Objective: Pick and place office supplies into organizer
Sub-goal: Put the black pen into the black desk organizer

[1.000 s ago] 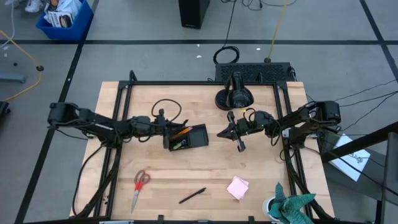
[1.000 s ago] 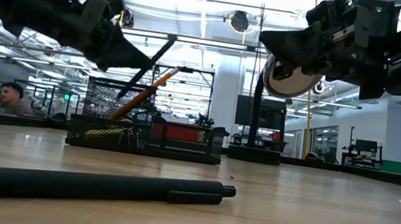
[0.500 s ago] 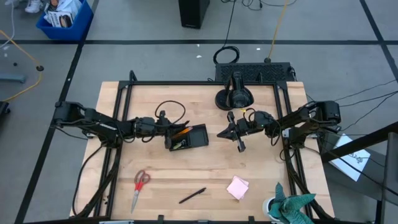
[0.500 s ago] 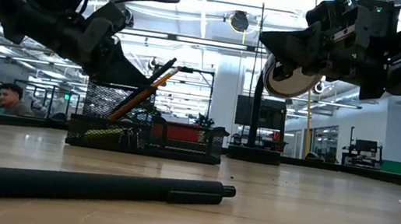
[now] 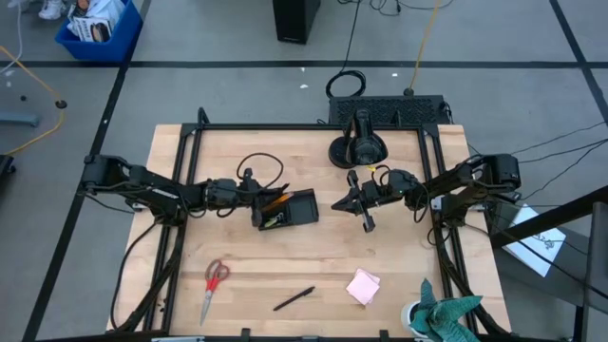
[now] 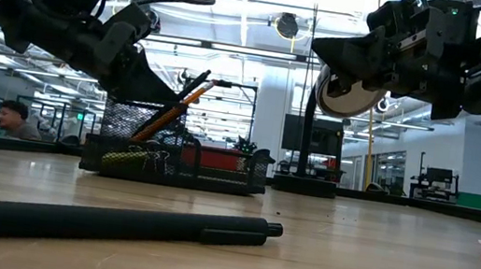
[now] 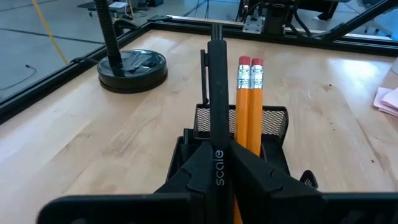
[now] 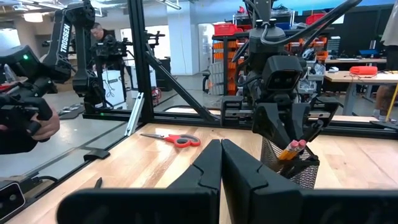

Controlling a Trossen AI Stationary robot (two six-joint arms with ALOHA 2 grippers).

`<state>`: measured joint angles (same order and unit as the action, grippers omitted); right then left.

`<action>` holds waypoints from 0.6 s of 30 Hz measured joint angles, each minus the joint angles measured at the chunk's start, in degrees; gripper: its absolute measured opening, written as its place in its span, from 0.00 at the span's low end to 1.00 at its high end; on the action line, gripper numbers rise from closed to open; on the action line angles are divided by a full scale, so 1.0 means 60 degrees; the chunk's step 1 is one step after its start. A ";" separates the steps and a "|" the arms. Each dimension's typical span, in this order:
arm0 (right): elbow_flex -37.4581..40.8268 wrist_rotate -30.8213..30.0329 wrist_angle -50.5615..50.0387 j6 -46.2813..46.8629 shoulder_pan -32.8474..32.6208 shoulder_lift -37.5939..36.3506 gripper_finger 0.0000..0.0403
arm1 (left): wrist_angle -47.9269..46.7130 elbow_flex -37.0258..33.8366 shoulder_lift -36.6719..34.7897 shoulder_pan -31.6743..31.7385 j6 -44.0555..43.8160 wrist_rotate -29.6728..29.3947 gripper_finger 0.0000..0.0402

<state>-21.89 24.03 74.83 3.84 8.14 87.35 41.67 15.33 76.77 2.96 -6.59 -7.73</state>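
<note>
The black mesh organizer [image 5: 296,209] stands mid-table, with two orange pencils [image 7: 249,99] leaning in its cup. My left gripper [image 5: 258,207] hangs over its left end, shut on a black pen [image 7: 217,93]. My right gripper [image 5: 336,202] waits shut in the air to the organizer's right. On the near part of the table lie the red-handled scissors [image 5: 215,280], a second black pen [image 5: 294,298] and the pink sticky-note pad [image 5: 363,285]. In the low view the organizer [image 6: 176,158] stands behind that second pen [image 6: 105,224]. My left gripper pinches the black pen's shaft [image 7: 217,146] between its two fingers [image 7: 255,171], which come from the table's left, slanting down. The pen is tilted beside the pencils, its upper end [image 6: 205,77] sticking out past the fingers. The fingers hide its lower end.
The round black camera-stand base [image 5: 356,150] sits on the far side of the table, right of centre. A teal cloth [image 5: 446,313] lies at the near right corner. A black cable loops behind the left gripper [image 5: 255,166]. A person [image 6: 12,117] sits in the room beyond.
My left gripper moved down and a little toward the table's right, onto the organizer, still shut on the pen. The pen dropped lower beside the pencils. It has held still over the last half second.
</note>
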 joint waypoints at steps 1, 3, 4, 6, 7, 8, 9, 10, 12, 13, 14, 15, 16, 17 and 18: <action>0.0000 0.0003 0.0000 0.0000 0.0000 0.0000 0.01 | 0.0000 -0.0003 0.0004 -0.0017 0.0000 0.0003 0.15; 0.0000 0.0000 -0.0003 0.0000 0.0000 0.0000 0.01 | -0.0006 -0.0004 0.0004 -0.0060 0.0000 0.0002 0.18; 0.0000 0.0002 0.0000 0.0000 0.0000 0.0000 0.01 | -0.0002 -0.0004 0.0004 -0.0085 0.0000 0.0004 0.19; 0.0000 0.0004 -0.0001 0.0000 0.0000 0.0000 0.01 | 0.0042 -0.0009 0.0007 -0.0145 0.0002 0.0002 0.22; 0.0000 0.0004 0.0000 0.0000 0.0000 0.0000 0.01 | 0.0080 -0.0015 0.0007 -0.0179 0.0009 0.0004 0.23; 0.0000 0.0004 0.0000 0.0000 0.0000 0.0000 0.01 | 0.0127 -0.0015 0.0007 -0.0217 0.0027 0.0004 0.25; 0.0000 0.0004 0.0000 0.0000 0.0001 0.0000 0.01 | 0.0160 -0.0015 0.0007 -0.0250 0.0042 0.0004 0.26; 0.0000 0.0004 0.0000 0.0000 0.0001 0.0000 0.01 | 0.0214 -0.0018 0.0012 -0.0274 0.0044 0.0004 0.27; 0.0000 0.0004 -0.0003 0.0000 0.0003 0.0000 0.01 | 0.0353 -0.0022 0.0022 -0.0331 0.0040 0.0008 0.29; 0.0000 0.0004 0.0000 0.0000 0.0002 0.0000 0.01 | 0.0443 -0.0022 0.0022 -0.0358 0.0036 0.0011 0.29; 0.0000 0.0004 0.0000 0.0000 0.0000 0.0000 0.01 | 0.0517 -0.0018 0.0015 -0.0386 -0.0003 0.0011 0.30; 0.0000 0.0004 -0.0003 0.0000 0.0002 0.0000 0.01 | 0.0529 0.0009 -0.0046 -0.0417 -0.0010 0.0024 0.30; 0.0000 0.0004 0.0000 0.0000 0.0003 0.0000 0.01 | 0.0510 0.0077 -0.0111 -0.0463 -0.0032 0.0051 0.30; 0.0000 0.0004 0.0000 0.0000 0.0000 0.0000 0.01 | 0.0506 0.0210 -0.0209 -0.0530 -0.0033 0.0077 0.30; 0.0000 0.0004 0.0000 0.0000 0.0000 0.0000 0.01 | 0.0463 0.0361 -0.0344 -0.0604 -0.0012 0.0078 0.30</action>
<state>-21.89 24.05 74.83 3.84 8.14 87.35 44.45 17.50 74.71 -0.66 -6.66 -7.26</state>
